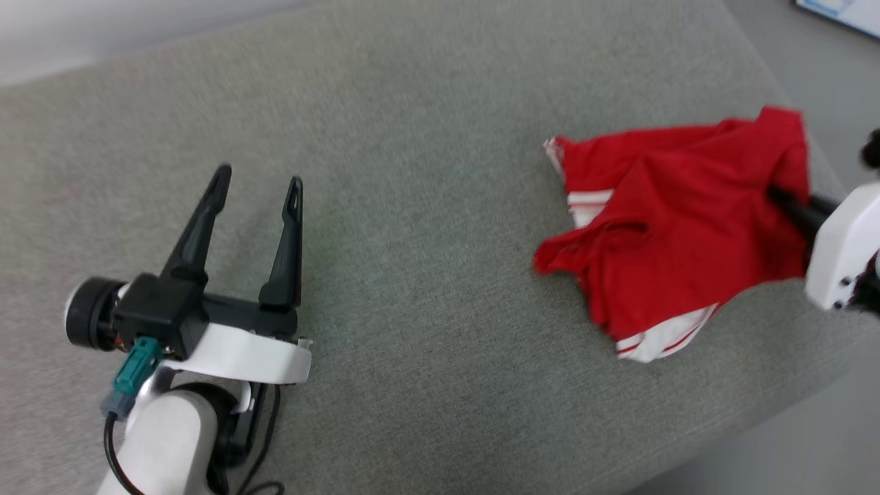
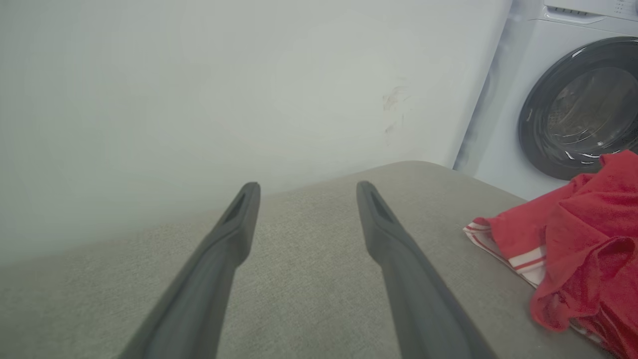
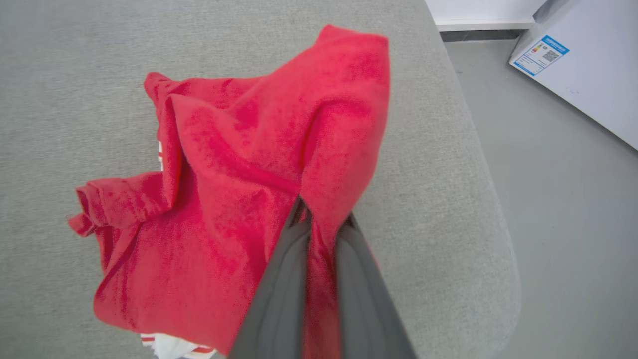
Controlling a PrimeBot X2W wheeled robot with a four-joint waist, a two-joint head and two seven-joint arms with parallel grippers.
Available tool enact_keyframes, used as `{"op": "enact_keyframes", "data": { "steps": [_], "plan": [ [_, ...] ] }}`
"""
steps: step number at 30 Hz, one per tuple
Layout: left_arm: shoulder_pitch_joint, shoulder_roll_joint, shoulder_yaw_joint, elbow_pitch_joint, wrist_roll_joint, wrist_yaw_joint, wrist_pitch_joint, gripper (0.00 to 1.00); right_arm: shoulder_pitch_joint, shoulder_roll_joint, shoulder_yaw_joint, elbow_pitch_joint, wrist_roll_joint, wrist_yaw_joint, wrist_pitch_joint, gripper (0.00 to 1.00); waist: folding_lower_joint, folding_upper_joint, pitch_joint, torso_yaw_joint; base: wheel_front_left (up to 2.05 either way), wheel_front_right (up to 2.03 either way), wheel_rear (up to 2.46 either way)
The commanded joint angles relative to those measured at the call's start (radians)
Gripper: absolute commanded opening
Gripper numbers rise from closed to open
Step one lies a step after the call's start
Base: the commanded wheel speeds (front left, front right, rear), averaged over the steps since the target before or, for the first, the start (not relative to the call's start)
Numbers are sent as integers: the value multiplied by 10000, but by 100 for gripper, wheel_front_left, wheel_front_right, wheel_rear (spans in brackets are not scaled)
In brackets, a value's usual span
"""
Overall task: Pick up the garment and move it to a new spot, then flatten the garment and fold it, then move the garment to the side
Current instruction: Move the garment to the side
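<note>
**Holding the garment (image 1: 674, 227) by a pinch of red cloth**

Head view. The garment lies bunched on the grey cushion (image 1: 440, 172) at 3 o'clock, red side outward, with white striped trim showing at its 9 o'clock and 6 o'clock edges. The right gripper (image 1: 797, 206) enters from 3 o'clock, its dark fingers buried in the cloth; the fabric rises to a peak around them. The left gripper (image 1: 260, 177) sits at 8 o'clock, well apart from the garment, its fingers spread and nothing between them.

Left wrist view. The left gripper (image 2: 307, 186) points toward 12 o'clock over the bare cushion (image 2: 309, 299), fingers wide apart. The garment (image 2: 583, 234) lies at 4 o'clock. A pale wall (image 2: 199, 89) stands behind, and a washing machine (image 2: 573, 99) stands at 2 o'clock.

Right wrist view. The right gripper (image 3: 324, 214) is clamped on a fold of the garment (image 3: 239, 174), red cloth pressed between its two fingers. The rest drapes toward 9 o'clock onto the cushion (image 3: 75, 75). Grey floor (image 3: 558, 199) lies at 3 o'clock.
</note>
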Motion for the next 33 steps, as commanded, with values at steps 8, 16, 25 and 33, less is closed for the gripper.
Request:
{"op": "enact_keyframes", "data": {
  "steps": [8, 16, 25, 33],
  "plan": [
    [-1172, 323, -317, -644, 368, -339, 441, 100, -1688, -431, -1515, 2256, -1015, -8, -1271, 0, -1, 0, 2420, 118, 0, 0, 0],
    [-1786, 302, -799, -1193, 582, -574, 670, 100, -2539, 13, -3201, 4568, -2439, -8, -3193, 3, -1, 0, 2956, 652, 0, 0, 0],
    [-1585, 247, -859, -838, 443, -470, 517, 100, -3102, 300, -4744, 6144, -4366, -8, -5800, 100, -1, 0, 2541, 807, 0, 0, 0],
    [-640, -129, -792, 28, 13, -138, -93, 100, -2461, 557, -5018, 5953, -5193, -8, -7093, 100, -1, 0, 840, 1040, 0, 0, 0]
  ]
}}
